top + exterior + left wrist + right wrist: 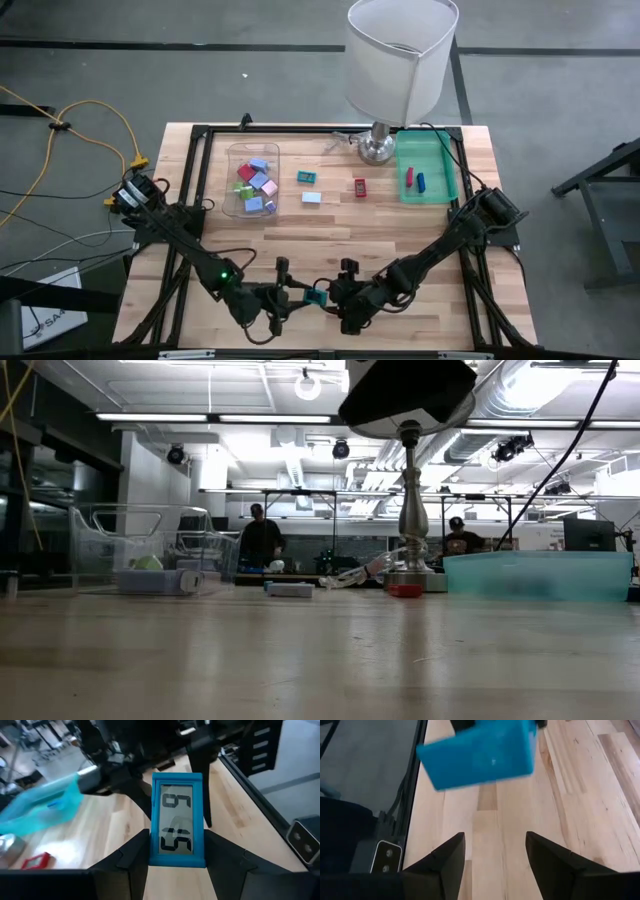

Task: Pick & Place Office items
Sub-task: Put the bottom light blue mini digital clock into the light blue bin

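High view, my grippers: both sit at the near edge of the wooden table (300, 240), facing each other. My left gripper (300, 296) holds the small teal-blue plastic clock with a grey digit display (318, 297); my right gripper (337, 296) is just beside it on the other side.
High view, sorted so far: the clear plastic bin (232, 205), well ahead of my left jaws, holds a cluster of light blue, red and pink pieces (255, 185). The teal tray (447, 190), well ahead of my right jaws, holds a red piece (408, 177) and a dark blue piece (421, 181).
High view, left to do: a teal bit (307, 177), a light blue block (311, 197) and a red bit (360, 186) lie loose between bin and tray, beside the white-shaded lamp (400, 55).
Low view: only my right gripper shows; the bin, the tray and the loose pieces stand far across the table.
Left wrist view: my fingers (127, 857) clamp the clock's lower end, display up.
Right wrist view: my fingers (447, 857) are spread with nothing between them; the clock's blue back hangs just ahead.
Progress: I judge it past halfway, with this clock and three loose pieces remaining.
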{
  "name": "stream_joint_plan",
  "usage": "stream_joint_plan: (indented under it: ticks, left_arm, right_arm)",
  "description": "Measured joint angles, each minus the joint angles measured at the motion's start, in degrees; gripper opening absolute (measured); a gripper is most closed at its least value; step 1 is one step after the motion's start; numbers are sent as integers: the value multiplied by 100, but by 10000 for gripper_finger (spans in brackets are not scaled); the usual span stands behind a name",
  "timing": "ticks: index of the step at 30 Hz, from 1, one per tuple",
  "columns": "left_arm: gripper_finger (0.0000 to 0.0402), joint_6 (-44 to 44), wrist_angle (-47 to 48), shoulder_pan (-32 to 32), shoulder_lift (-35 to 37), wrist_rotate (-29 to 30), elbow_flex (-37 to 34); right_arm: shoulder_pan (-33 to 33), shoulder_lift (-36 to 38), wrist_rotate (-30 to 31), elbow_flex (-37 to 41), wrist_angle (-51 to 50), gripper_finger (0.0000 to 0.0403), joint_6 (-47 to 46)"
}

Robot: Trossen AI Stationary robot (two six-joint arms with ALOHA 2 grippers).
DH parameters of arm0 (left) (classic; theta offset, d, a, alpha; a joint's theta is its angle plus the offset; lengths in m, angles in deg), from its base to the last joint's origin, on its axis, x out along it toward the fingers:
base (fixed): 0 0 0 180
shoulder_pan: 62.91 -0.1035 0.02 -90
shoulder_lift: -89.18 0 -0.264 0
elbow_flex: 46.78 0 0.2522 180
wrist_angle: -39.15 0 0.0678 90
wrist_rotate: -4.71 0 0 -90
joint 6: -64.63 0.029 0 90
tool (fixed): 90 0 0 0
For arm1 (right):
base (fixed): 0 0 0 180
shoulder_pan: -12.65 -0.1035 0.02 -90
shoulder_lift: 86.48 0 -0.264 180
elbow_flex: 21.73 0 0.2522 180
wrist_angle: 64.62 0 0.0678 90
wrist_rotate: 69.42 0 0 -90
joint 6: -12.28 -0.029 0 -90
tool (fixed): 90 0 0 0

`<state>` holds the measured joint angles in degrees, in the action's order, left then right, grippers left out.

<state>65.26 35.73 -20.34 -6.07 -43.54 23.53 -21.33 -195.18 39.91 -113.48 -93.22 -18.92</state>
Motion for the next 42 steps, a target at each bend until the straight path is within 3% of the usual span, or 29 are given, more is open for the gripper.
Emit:
stream_joint_plan:
  ticks: [8, 23, 38, 42]
  left_arm:
    - [161, -47, -198, 136, 26, 364, 0]
    - [161, 179, -1329, 157, 33, 296, 2]
    - [161, 138, -1522, 65, 35, 478, 2]
    - [161, -41, -1524, -85, 35, 117, 2]
  right_arm:
    - [20, 328, 225, 1, -202, 196, 448]
    - [24, 546, 641, -2, -69, 196, 751]
    - [-518, 942, 1780, 0, 44, 196, 1168]
    - [-579, 942, 2017, 0, 102, 196, 1306]
